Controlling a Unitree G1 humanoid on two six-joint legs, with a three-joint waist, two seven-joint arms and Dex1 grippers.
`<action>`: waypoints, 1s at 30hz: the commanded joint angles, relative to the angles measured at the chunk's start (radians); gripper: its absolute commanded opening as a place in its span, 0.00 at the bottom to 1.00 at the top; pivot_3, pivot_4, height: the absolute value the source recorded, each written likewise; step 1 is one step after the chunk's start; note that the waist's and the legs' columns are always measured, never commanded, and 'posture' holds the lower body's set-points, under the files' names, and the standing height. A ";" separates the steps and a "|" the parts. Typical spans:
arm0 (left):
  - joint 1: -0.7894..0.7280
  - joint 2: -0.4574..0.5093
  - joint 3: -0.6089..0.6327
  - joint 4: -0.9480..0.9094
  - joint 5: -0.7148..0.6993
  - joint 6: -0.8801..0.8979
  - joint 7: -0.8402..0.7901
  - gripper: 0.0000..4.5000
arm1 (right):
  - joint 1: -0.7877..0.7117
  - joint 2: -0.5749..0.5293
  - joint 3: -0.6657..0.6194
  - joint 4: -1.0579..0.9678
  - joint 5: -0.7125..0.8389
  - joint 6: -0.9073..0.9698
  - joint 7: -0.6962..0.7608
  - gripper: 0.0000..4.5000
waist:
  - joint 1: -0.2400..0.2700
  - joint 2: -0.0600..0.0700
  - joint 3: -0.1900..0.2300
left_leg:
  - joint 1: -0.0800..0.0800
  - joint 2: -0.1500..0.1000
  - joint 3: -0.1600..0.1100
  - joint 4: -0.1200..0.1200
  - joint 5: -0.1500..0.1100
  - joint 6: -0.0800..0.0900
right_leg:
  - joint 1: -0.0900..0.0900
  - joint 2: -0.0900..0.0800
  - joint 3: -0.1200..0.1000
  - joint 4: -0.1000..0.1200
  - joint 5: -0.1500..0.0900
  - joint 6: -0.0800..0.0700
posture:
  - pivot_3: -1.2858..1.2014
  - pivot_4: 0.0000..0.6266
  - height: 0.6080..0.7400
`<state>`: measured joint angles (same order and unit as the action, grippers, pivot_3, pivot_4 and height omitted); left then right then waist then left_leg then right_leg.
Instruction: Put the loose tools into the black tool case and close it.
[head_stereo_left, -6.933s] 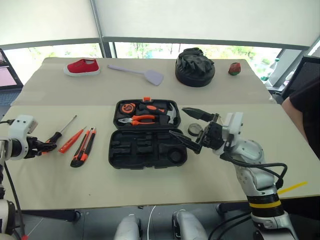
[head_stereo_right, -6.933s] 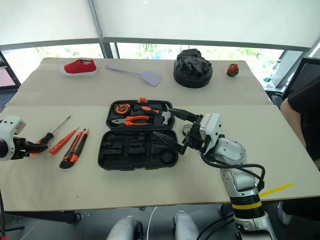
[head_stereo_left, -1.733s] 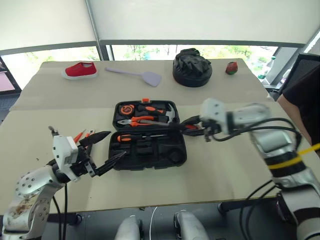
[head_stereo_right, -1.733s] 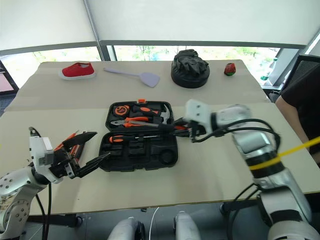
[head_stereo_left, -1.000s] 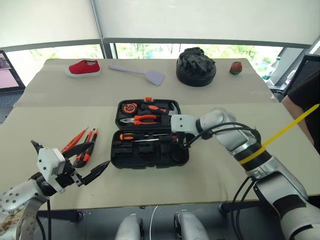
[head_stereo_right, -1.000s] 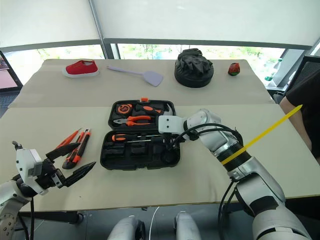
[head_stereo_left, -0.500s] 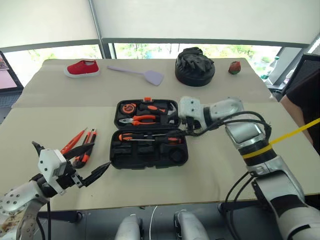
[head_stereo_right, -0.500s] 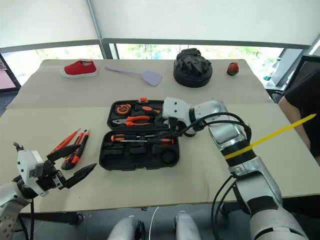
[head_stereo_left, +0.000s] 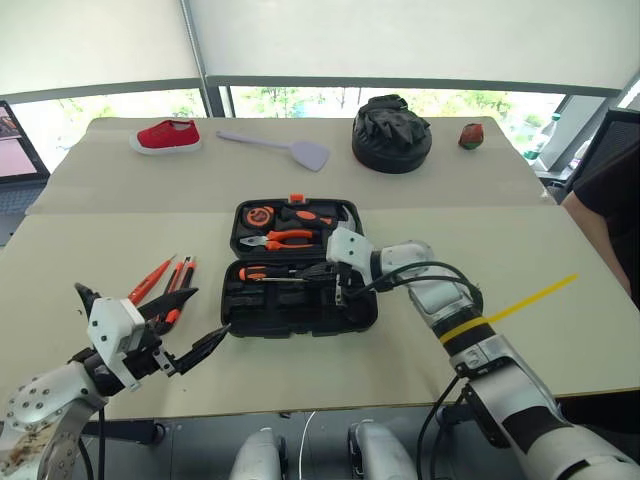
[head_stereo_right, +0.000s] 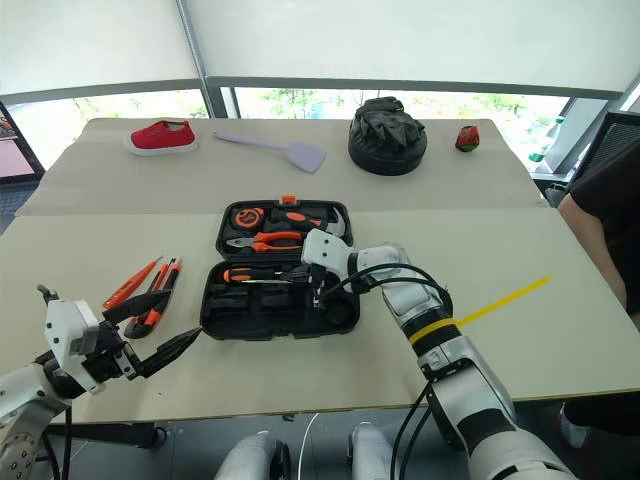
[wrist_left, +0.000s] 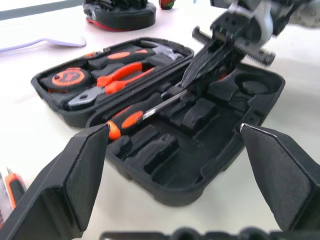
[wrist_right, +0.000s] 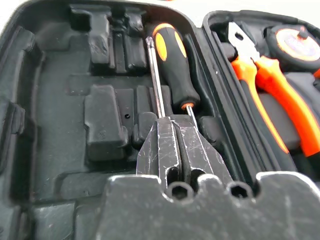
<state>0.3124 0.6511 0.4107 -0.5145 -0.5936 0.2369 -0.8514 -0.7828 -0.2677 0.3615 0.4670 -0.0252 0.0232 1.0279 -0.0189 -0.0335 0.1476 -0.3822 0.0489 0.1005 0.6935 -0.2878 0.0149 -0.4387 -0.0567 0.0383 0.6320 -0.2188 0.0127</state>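
The black tool case (head_stereo_left: 300, 318) lies open mid-table, its far half holding pliers, a tape measure and a hammer. A black-and-orange screwdriver (wrist_right: 172, 70) lies in the near half along the hinge, with a second shaft (wrist_right: 154, 80) beside it. My right gripper (head_stereo_left: 337, 283) is shut, its tips resting over those shafts, with nothing seen between the fingers (wrist_right: 167, 145). The slim orange screwdriver (head_stereo_left: 150, 281) and the utility knife (head_stereo_left: 181, 285) lie on the table left of the case. My left gripper (head_stereo_left: 207, 312) hangs open at the near left, aimed at the case.
At the far edge lie a red shoe (head_stereo_left: 165, 135), a lilac spatula (head_stereo_left: 282, 149), a round black bundle (head_stereo_left: 392, 133) and a small red object (head_stereo_left: 470, 136). A yellow strip (head_stereo_left: 530, 297) lies to the right. A person (head_stereo_left: 612, 205) sits at the right edge.
My right gripper has shut and swung left and lower over the case's near half, onto the screwdriver shafts. The left gripper stays open in place.
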 joint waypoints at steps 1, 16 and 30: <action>-0.010 0.020 0.023 -0.068 -0.031 0.042 0.036 1.00 | -0.003 0.006 0.008 0.049 -0.027 -0.011 -0.016 0.01 | -0.001 0.000 0.000 | 0.001 0.000 0.000 0.000 0.000 0.000 | 0.001 0.000 0.000 0.000 0.000 0.000 | 0.52 0.24 1.00; 0.005 0.025 0.036 -0.072 -0.035 0.097 0.056 1.00 | -0.036 0.049 0.006 0.131 -0.038 -0.045 -0.020 0.01 | -0.021 -0.003 -0.003 | 0.023 0.001 -0.004 -0.008 0.003 -0.004 | 0.017 0.001 0.002 0.000 -0.002 -0.003 | 0.52 0.24 1.00; 0.283 -0.127 0.422 0.231 -0.015 -0.115 0.008 1.00 | 0.311 -0.199 -0.338 -0.369 0.358 0.004 0.133 0.39 | -0.011 -0.004 -0.003 | 0.005 0.000 -0.006 -0.016 -0.001 0.000 | 0.001 -0.003 -0.001 -0.007 -0.003 -0.002 | 0.52 0.24 1.00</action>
<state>0.5754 0.5357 0.7509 -0.3387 -0.6210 0.1872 -0.8275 -0.5060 -0.4503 0.0497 0.1902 0.2971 0.0291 1.1484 -0.0299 -0.0373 0.1441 -0.3776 0.0488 0.0951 0.6780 -0.2892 0.0152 -0.4384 -0.0603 0.0372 0.6240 -0.2226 0.0116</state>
